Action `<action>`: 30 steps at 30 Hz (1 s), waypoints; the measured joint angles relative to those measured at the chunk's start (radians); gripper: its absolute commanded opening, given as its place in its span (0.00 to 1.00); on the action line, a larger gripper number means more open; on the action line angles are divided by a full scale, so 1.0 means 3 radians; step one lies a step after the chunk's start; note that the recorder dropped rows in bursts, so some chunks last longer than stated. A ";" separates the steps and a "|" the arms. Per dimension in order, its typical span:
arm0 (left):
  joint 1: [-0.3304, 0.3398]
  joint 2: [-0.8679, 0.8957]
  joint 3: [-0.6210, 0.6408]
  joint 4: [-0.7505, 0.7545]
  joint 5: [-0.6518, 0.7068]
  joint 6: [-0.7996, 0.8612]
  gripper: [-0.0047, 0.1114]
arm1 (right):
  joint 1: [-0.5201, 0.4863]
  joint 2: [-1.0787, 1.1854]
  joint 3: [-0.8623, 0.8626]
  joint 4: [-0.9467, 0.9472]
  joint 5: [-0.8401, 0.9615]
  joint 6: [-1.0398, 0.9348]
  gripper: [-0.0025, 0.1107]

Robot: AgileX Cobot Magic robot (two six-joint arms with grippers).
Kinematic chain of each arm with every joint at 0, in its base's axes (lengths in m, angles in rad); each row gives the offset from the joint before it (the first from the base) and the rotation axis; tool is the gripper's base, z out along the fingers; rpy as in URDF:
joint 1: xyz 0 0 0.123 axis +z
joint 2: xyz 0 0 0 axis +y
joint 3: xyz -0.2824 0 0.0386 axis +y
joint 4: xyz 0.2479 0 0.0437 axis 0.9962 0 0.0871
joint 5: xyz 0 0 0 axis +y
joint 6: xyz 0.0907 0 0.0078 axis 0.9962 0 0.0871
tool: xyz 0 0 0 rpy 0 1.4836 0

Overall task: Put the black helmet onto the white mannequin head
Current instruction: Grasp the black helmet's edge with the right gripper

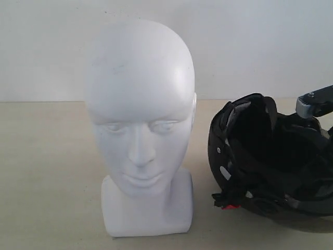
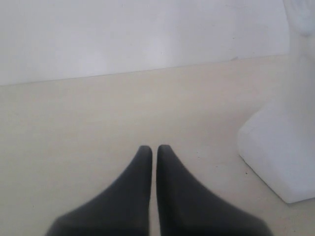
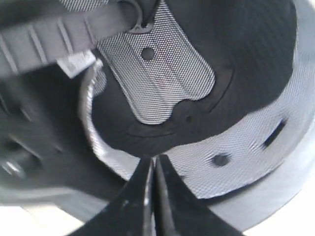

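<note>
The step in hand looks like the pick-up: the helmet [image 1: 270, 156] has to be gripped before it can go anywhere. It lies on the surface [image 1: 47, 172] just to the right of the head [image 1: 140, 104], close to it but not touching, tipped so that its opening faces the exterior camera. The right arm [image 1: 315, 101] comes in over its far upper edge.

In the right wrist view the right fingers [image 3: 170, 201] are drawn together, with their tips inside the shell at the edge of the padded lining [image 3: 162, 83]. Whether they nip the lining or rim between them, I cannot tell. The left fingers [image 2: 138, 187] are also together, holding nothing, low over bare surface near the head's block base [image 2: 278, 147].

Next, I judge, the move calls for a sure hold on the rim, then lifting the helmet, turning its opening downward, and lowering it over the crown. The head stands upright and free, so a sideways push could tip it.

The helmet is glossy black outside, with dark padding, grey mesh panels, loose straps and a small red tab at the lower edge.
</note>
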 measured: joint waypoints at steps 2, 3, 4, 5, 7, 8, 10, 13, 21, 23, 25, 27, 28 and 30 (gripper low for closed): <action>0.0000 0.0000 0.0000 0.0000 0.0000 0.0000 0.08 | 0.0000 0.0000 0.0000 -0.0148 0.0061 0.0093 0.02; 0.0000 0.0000 0.0000 0.0000 0.0000 0.0000 0.08 | 0.0000 0.0000 0.0000 -0.0291 0.0102 0.0206 0.02; 0.0000 0.0000 0.0000 0.0000 0.0000 0.0000 0.08 | 0.0000 0.0000 0.0000 -0.0403 0.0125 0.0331 0.02; 0.0000 0.0000 0.0000 0.0000 0.0000 0.0000 0.08 | 0.0000 0.0000 0.0000 -0.0509 0.0132 0.0425 0.02; 0.0000 0.0000 0.0000 0.0000 0.0000 0.0000 0.08 | 0.0000 0.0000 0.0000 -0.0582 0.0141 0.0481 0.02; 0.0000 0.0000 0.0000 0.0000 0.0000 0.0000 0.08 | 0.0000 0.0000 0.0000 -0.0582 0.0147 0.0504 0.02; 0.0000 0.0000 0.0000 0.0000 0.0000 0.0000 0.08 | 0.0000 0.0000 0.0030 -0.0623 0.0079 0.0510 0.02; 0.0000 0.0000 0.0000 0.0000 0.0000 0.0000 0.08 | 0.0000 -0.0006 0.0132 -0.0655 -0.0068 0.0530 0.02; 0.0000 0.0000 0.0000 0.0000 0.0000 0.0000 0.08 | 0.0000 -0.0006 0.0155 -0.0669 -0.0143 0.0577 0.02; 0.0000 0.0000 0.0000 0.0000 0.0000 0.0000 0.08 | 0.0000 -0.0006 0.0155 -0.0669 -0.0148 0.0585 0.02; 0.0000 0.0000 0.0000 0.0000 0.0000 0.0000 0.08 | 0.0000 -0.0006 0.0155 -0.0669 -0.0157 0.0585 0.02; 0.0000 0.0000 0.0000 0.0000 0.0000 0.0000 0.08 | 0.0000 -0.0006 0.0155 -0.0669 -0.0174 0.0585 0.02; 0.0000 0.0000 0.0000 0.0000 0.0000 0.0000 0.08 | 0.0000 -0.0006 0.0155 -0.0669 -0.0182 0.0585 0.02; 0.0000 0.0000 0.0000 0.0000 0.0000 0.0000 0.08 | 0.0000 -0.0006 0.0141 -0.0669 -0.0180 0.0585 0.02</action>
